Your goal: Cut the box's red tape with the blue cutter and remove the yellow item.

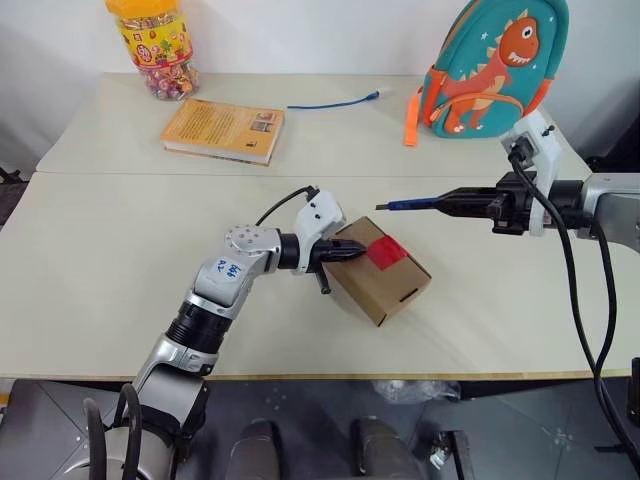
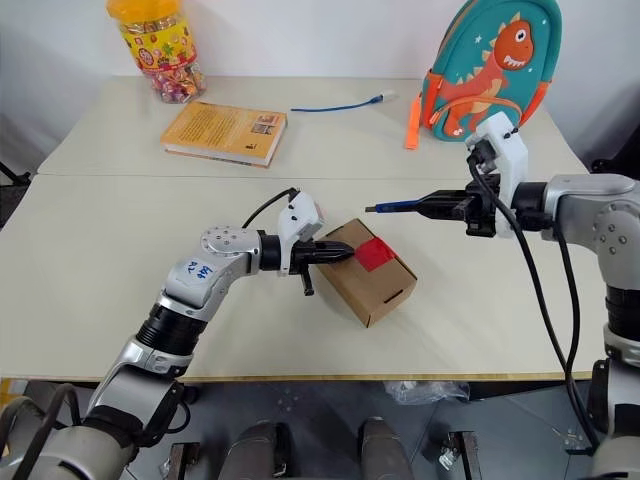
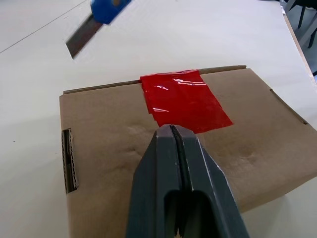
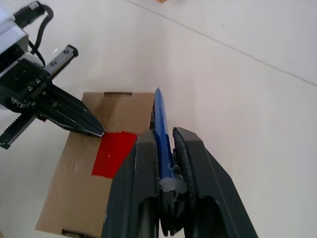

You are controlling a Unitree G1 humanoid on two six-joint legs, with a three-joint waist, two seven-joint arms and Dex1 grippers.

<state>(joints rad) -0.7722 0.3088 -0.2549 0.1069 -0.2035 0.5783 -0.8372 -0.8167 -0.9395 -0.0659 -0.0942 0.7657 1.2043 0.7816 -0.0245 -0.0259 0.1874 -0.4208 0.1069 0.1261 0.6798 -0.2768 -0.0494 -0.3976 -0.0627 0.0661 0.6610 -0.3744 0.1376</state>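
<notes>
Two grippers work over one tan table (image 1: 100, 300). Nearest, the left gripper (image 1: 352, 252) has its fingers (image 3: 185, 168) pressed together with nothing between them, their tips resting on the top of the box (image 1: 385, 285), right at the near edge of the red tape (image 1: 386, 251). The box lies flat just ahead of that gripper, a slot in its side, and the tape sits across its closed flap seam. Up and to the right of the box, apart from it, the right gripper (image 1: 455, 203) is clamped narrowly on the blue cutter (image 1: 415, 204); the cutter runs out level past the fingertips, its dark tip pointing toward the left gripper and hanging above the table beyond the box's far edge, not touching the tape. The yellow item cannot be seen from outside the box. Farther off, well beyond both grippers, lie an orange book (image 1: 224, 130) and a blue cable (image 1: 335, 102), with a candy jar (image 1: 155, 45) at the back left and a dinosaur backpack (image 1: 490, 65) at the back right.
</notes>
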